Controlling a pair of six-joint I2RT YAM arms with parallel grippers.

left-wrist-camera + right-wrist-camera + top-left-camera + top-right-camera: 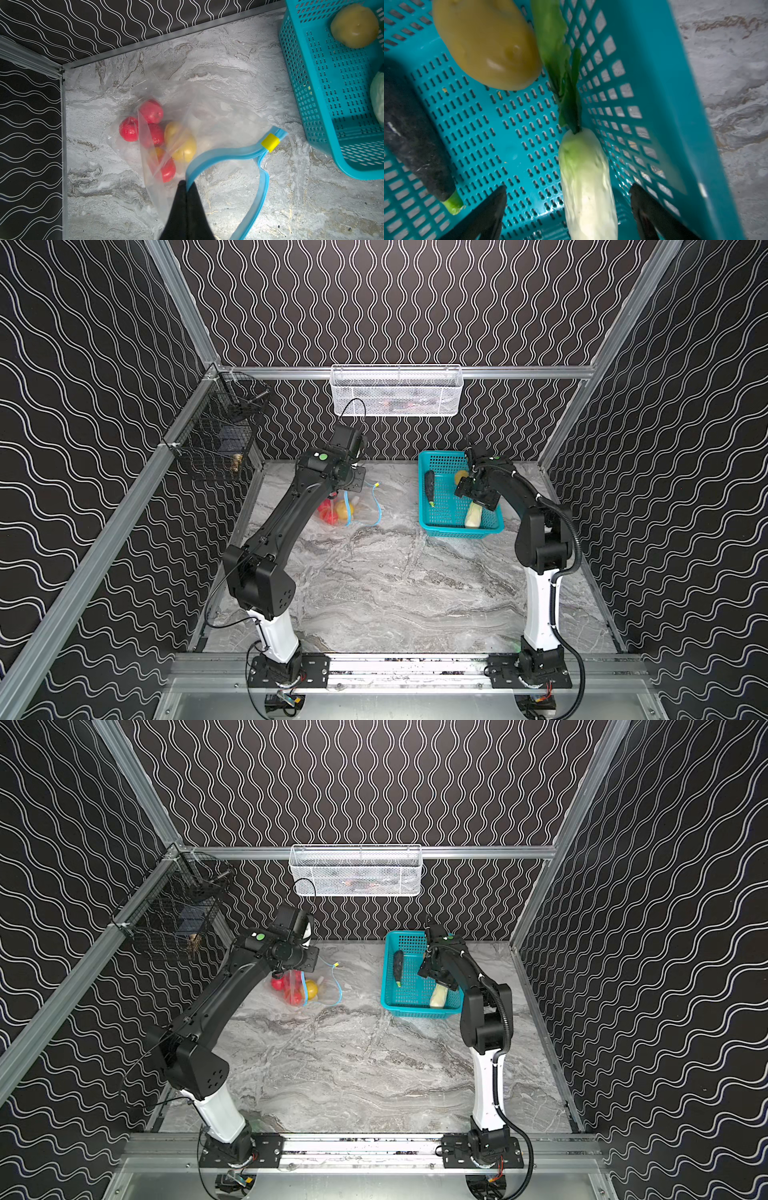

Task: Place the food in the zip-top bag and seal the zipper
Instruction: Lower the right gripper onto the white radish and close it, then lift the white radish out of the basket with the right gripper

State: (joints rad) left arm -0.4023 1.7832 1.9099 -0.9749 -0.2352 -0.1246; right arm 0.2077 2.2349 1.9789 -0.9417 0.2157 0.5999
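The clear zip-top bag (218,116) lies on the marble near the back left corner, its mouth gaping. Inside it sit red tomatoes (151,111) and a yellow potato (182,143). My left gripper (187,184) is shut on the light-blue zipper (224,158), lifting one lip; the yellow slider (270,142) sits at the far end. My right gripper (568,186) is open inside the teal basket (654,83), its fingers straddling the white-green radish (587,187) with gaps on both sides. A second potato (485,43) and a dark cucumber (415,145) lie in the same basket.
In both top views the basket (440,531) stands at the back right of the table and the bag (328,990) at the back left. A white mesh basket (397,391) hangs on the rear wall and a black wire basket (216,435) on the left wall.
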